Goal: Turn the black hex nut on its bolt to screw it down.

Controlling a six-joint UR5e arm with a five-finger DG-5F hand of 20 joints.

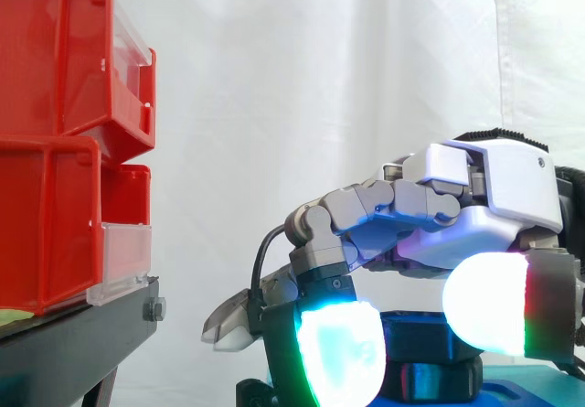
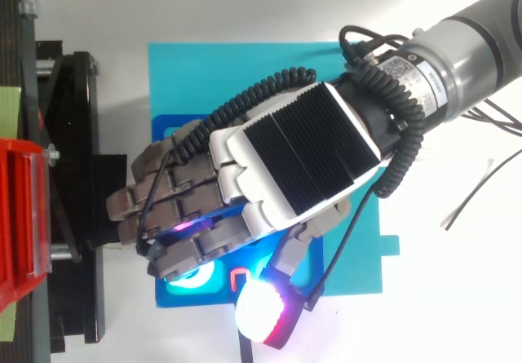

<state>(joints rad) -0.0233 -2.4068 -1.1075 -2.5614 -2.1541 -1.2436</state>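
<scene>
Side view is showing the hand [image 1: 484, 187] arching low over the black hex nut [image 1: 430, 357], which is sitting on the blue base [image 2: 163, 126] beneath the palm. Whether it is gripping the nut, I cannot tell. With the bolt's thread hidden, progress is unclear; the screwing down is likely unfinished.

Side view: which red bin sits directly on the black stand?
The lower red bin: its base rests on the black stand. The upper red bin is stacked on top of it and does not touch the stand.
</scene>
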